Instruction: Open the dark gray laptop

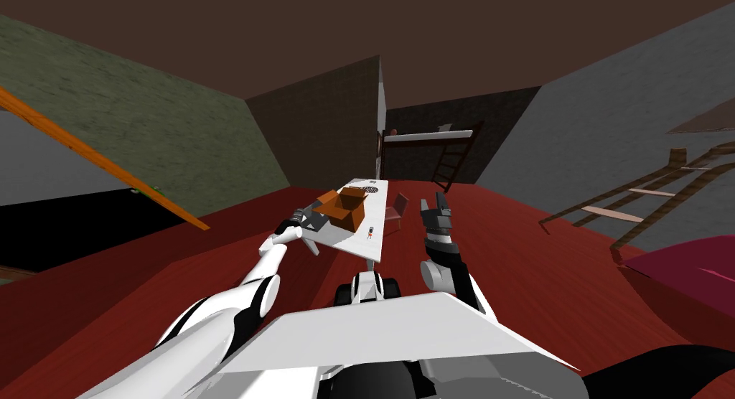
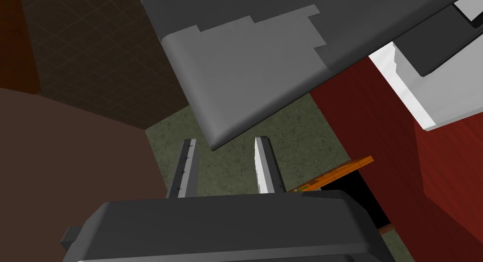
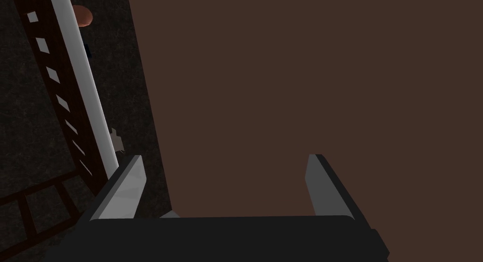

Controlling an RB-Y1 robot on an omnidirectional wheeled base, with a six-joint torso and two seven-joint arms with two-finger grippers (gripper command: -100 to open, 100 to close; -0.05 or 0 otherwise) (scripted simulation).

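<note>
**Left gripper at laptop lid corner**

The laptop (image 1: 314,217) sits on the table's (image 1: 377,201) near left corner, beside the box (image 1: 346,207). The left gripper (image 2: 226,141) has its 2 fingers half closed on nothing, tips at the lid's rounded corner, apparently to lever it. That corner points at the gripper; long axis unconfirmed. The right gripper (image 1: 436,208), raised right of the table, is wide open, empty and evidently idle.

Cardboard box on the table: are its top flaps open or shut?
Open. In the head view the brown box on the white table has its flaps spread outward, with the inside showing.
</note>
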